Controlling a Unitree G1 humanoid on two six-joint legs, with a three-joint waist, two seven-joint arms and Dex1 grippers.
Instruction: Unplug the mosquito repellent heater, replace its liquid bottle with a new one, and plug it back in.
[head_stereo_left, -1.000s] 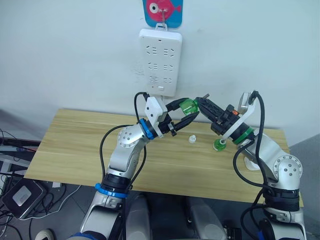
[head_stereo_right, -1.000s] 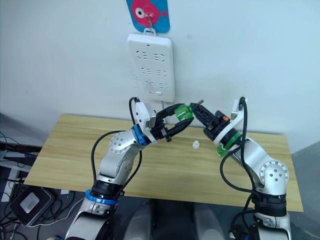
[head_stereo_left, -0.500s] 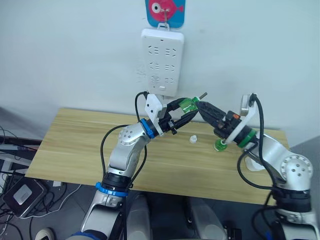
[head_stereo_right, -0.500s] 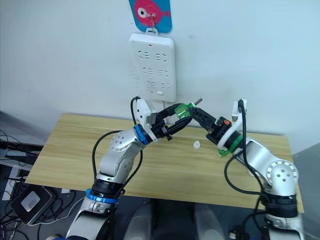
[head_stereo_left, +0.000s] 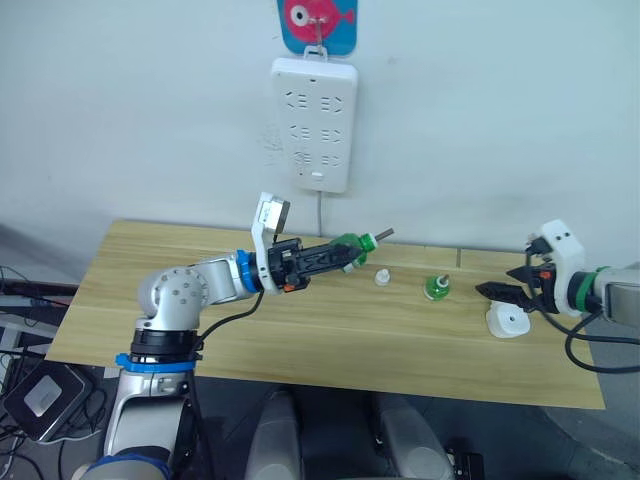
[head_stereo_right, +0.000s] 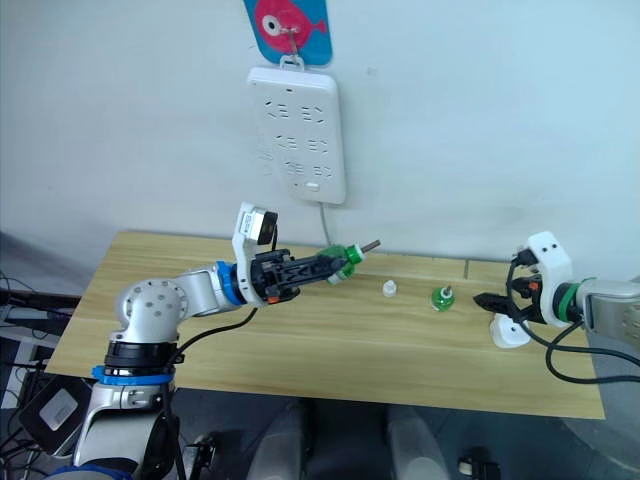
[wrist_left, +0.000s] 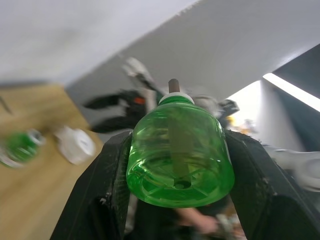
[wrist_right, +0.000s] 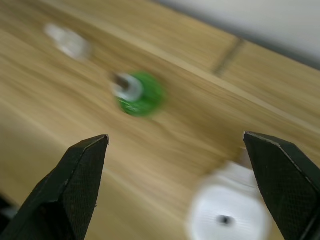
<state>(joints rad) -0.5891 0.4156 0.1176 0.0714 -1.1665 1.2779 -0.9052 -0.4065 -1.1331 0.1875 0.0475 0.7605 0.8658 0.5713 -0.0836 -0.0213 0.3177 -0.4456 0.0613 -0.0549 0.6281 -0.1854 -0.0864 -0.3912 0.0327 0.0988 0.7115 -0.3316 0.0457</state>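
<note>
I've got the left gripper (head_stereo_left: 335, 253) out over the table (head_stereo_left: 200, 330), fingers clamped on either side of a small green bottle (head_stereo_left: 350, 243). The bottle lies on its side w/ the brown wick pointing away toward the robot's right, no cap on it. In the left wrist view the bottle (wrist_left: 179, 152) sits snug btwn both pads, wick stick running through its middle.

Right gripper (head_stereo_left: 497, 291) is low over the right end of the table, fingers spread wide, holding nothing. The white heater (head_stereo_left: 507, 321) lies on the table just beside and below those fingertips, unplugged, dimple up. In the right wrist view the heater (wrist_right: 229, 212) sits near one finger, not touching as far as I can tell.

A second green bottle (head_stereo_left: 437, 288) stands upright on the table btwn the two grippers, nearer the right one. It has no cap on. A small whitish cap (head_stereo_left: 383, 277) lies alone on the wood, near the held bottle's wick end.

White power strip (head_stereo_left: 318, 125) hangs on the wall above the table, under a fish-shaped hook plate (head_stereo_left: 318, 24). No plug in its sockets as far as I can see.
</note>
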